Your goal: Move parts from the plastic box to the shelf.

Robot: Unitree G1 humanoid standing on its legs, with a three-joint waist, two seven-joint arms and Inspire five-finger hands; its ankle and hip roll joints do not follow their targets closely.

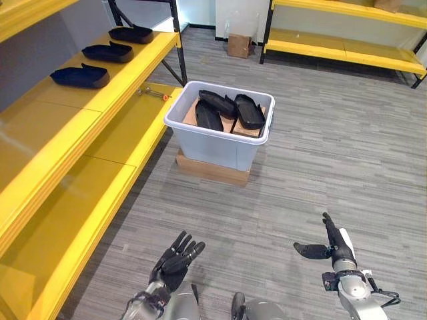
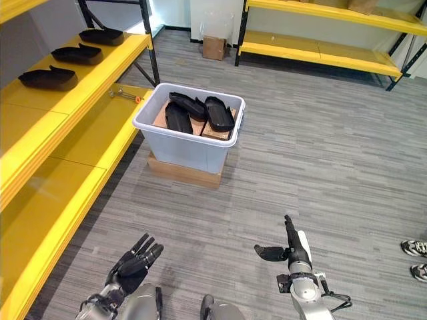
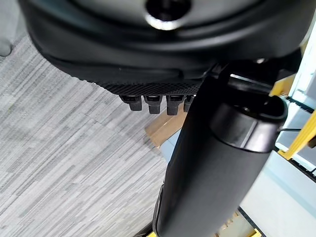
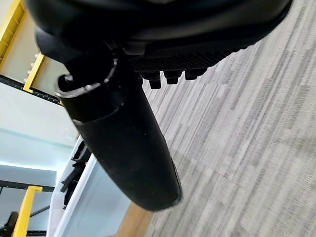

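A grey plastic box (image 1: 217, 137) stands on a flat cardboard slab on the floor ahead of me, holding three black parts (image 1: 227, 110) on brown board. Three more black parts (image 1: 80, 77) lie in a row on the yellow shelf (image 1: 100, 100) at my left. My left hand (image 1: 175, 259) hangs low at the bottom centre, fingers straight, empty. My right hand (image 1: 332, 248) hovers low at the bottom right, fingers straight and thumb held out, also empty. Both hands are well short of the box.
A small tool with an orange tip (image 1: 152, 93) lies on the lower shelf board next to the box. A cardboard carton (image 1: 239, 45) and another yellow rack (image 1: 347, 47) stand at the far side. A person's shoes (image 2: 415, 259) show at the right edge.
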